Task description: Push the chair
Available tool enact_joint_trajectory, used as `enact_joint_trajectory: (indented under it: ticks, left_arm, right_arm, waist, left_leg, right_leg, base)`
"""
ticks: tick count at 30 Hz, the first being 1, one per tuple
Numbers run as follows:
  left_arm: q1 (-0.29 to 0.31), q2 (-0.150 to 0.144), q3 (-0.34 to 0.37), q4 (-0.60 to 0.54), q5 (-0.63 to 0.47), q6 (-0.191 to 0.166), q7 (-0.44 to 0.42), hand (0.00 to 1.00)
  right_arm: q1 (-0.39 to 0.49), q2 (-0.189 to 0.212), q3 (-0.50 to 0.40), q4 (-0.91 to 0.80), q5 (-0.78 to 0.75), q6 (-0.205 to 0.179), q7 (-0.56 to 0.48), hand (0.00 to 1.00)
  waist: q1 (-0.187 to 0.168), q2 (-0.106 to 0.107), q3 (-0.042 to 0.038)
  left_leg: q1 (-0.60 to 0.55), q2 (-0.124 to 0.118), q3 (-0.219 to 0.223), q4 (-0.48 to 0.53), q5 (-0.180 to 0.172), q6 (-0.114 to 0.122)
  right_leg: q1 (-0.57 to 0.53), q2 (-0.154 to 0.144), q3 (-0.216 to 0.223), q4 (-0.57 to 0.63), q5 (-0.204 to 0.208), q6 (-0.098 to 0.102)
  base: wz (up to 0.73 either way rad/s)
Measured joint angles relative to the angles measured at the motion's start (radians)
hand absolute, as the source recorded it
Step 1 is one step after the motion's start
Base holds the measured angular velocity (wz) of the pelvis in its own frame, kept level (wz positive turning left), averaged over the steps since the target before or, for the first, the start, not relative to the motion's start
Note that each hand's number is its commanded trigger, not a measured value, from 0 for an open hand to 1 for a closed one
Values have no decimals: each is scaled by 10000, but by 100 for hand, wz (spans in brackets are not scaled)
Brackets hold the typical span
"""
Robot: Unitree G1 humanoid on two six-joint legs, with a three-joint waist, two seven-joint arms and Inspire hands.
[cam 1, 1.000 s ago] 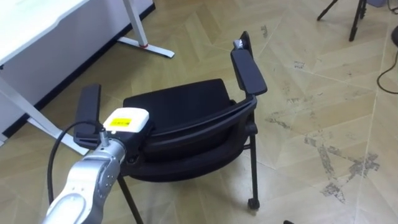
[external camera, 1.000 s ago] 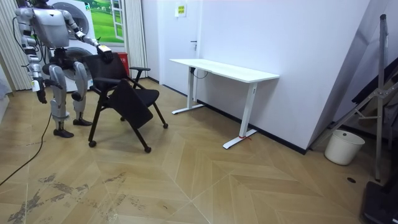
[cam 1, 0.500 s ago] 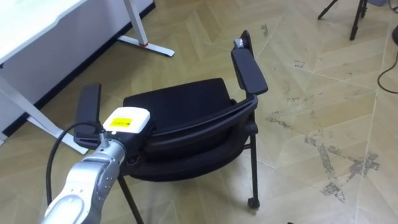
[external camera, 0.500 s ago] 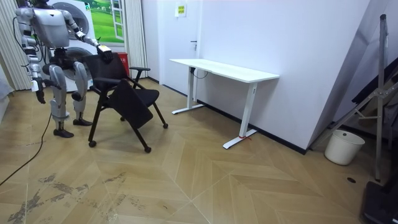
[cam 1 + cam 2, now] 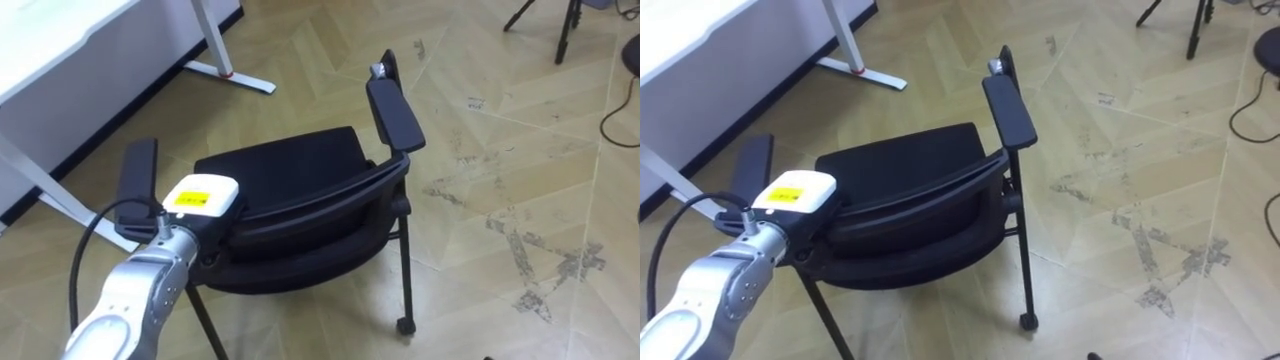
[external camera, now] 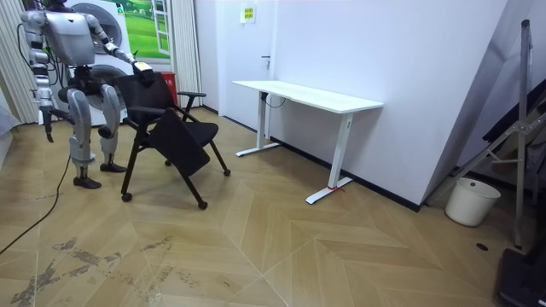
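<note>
A black chair [image 5: 300, 200] with two padded armrests and castors stands on the wood floor right in front of me, its backrest [image 5: 320, 205] nearest to me. My left hand [image 5: 200, 197] rests at the left end of the backrest's top edge, beside the left armrest [image 5: 137, 178]. In the room view I stand behind the chair [image 6: 171, 136] with my left arm stretched out to it [image 6: 143, 72], and my right hand [image 6: 49, 130] hangs at my side, away from the chair.
A white desk [image 5: 60, 40] on white legs stands beyond the chair to my left, against the wall [image 6: 307, 95]. Tripod legs [image 5: 560, 25] stand at the far right. A white bin [image 6: 471, 201] sits at the room view's right. Scuffed floor lies open to my right.
The eye view has shifted slightly. In the room view my right arm has swung a little outward. The chair and my left hand keep their places.
</note>
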Motion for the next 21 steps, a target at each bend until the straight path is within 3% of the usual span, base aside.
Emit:
enact_joint_trajectory:
  ticks: [4, 6, 8, 10, 11, 13, 21]
  left_arm:
    - [11, 104, 16, -40, -41, -101, 1, 100]
    - [50, 285, 75, -202, -64, -156, 3, 100]
    - [87, 404, 128, -288, -95, -176, 4, 100]
    - [154, 410, 313, -284, -97, -328, 4, 100]
    - [145, 411, 352, -276, -85, -394, 5, 100]
    - [144, 407, 395, -268, -83, -416, 8, 100]
    - [170, 411, 517, -189, -85, -368, -49, 100]
  right_arm:
    - [10, -143, -717, -507, 108, -197, -620, 0]
    - [112, -188, -841, -1626, -10, -237, -1252, 0]
    - [89, -193, -890, -2525, -344, -412, -1659, 0]
    - [88, -195, -941, -3680, -727, -493, -2117, 0]
    - [73, -200, -932, -4338, -1040, -723, -2359, 0]
    - [57, -198, -802, -5114, -1723, -969, -2758, 0]
    - [268, -167, 468, -9058, -4523, -943, -3160, 0]
  waist:
    - [-28, -10, -2]
    - [39, 28, -52]
    - [-91, -30, -20]
    - [-108, -36, -40]
    - [-158, -44, -38]
    - [-121, -73, -39]
    - [-9, -126, -31]
  left_leg:
    - [-35, -7, 8, 9, 1, 3]
    - [-167, -8, 80, 52, -3, 9]
    - [-267, -8, 84, 154, -3, 9]
    - [-364, -3, 156, 270, -13, 25]
    - [-437, -1, 188, 352, -16, 29]
    - [-450, 5, 251, 355, -17, 30]
    - [-476, 11, 553, 380, -28, 59]
  right_leg:
    - [-86, -9, -20, 119, -3, 5]
    - [-228, -15, 24, 138, -6, 10]
    - [-271, -29, 1, 147, -5, 8]
    - [-390, -45, 17, 250, -6, 9]
    - [-465, -55, 35, 335, -6, 10]
    - [-554, -60, 71, 435, -6, 10]
    - [-890, -83, 256, 852, -46, 73]
  base:
    - [-1]
    - [-8]
    - [-2]
    - [-2]
    - [-5]
    - [-8]
    - [-12]
